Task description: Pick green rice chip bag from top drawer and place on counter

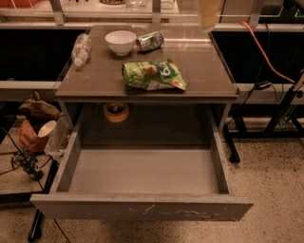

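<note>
The green rice chip bag (153, 75) lies flat on the counter (206, 71), near its front middle. The top drawer (142, 210) is pulled wide open below the counter, and only a tape roll shows inside it. Only a pale yellowish tip of my gripper (207, 13) shows at the top edge of the camera view, above the counter's back right and well apart from the bag. It holds nothing that I can see.
A white bowl (120, 42), a green metal can (151, 40) on its side and a lying plastic bottle (81, 48) sit at the counter's back left. A tape roll (116, 112) sits under the counter. An orange cable (266, 52) and stands are at the right, clutter (35, 126) at the left.
</note>
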{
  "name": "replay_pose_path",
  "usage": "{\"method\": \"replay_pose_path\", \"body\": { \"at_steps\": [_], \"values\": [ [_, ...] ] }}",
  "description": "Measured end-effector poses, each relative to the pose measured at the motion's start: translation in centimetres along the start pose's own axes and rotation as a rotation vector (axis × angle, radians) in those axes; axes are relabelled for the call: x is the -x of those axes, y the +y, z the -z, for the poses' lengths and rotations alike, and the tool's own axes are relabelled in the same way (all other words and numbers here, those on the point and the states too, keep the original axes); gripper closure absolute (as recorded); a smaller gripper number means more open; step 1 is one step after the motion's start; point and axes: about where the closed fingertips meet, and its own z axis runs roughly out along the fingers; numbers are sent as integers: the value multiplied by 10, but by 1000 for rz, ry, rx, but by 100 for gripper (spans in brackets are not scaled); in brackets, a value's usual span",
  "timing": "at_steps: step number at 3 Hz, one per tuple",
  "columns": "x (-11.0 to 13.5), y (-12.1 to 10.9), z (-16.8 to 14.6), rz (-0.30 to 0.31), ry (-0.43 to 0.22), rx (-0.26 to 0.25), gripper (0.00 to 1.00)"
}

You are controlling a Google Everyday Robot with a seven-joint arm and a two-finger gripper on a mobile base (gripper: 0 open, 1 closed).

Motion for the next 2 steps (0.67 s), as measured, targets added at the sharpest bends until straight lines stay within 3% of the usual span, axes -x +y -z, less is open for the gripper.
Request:
{"method": "replay_pose_path", "body": {
  "at_steps": [1, 2],
  "values": [
    [-38, -20, 46, -39, 78, -48, 0],
    [-42, -21, 50, -43, 83, -54, 0]
  ]
}}
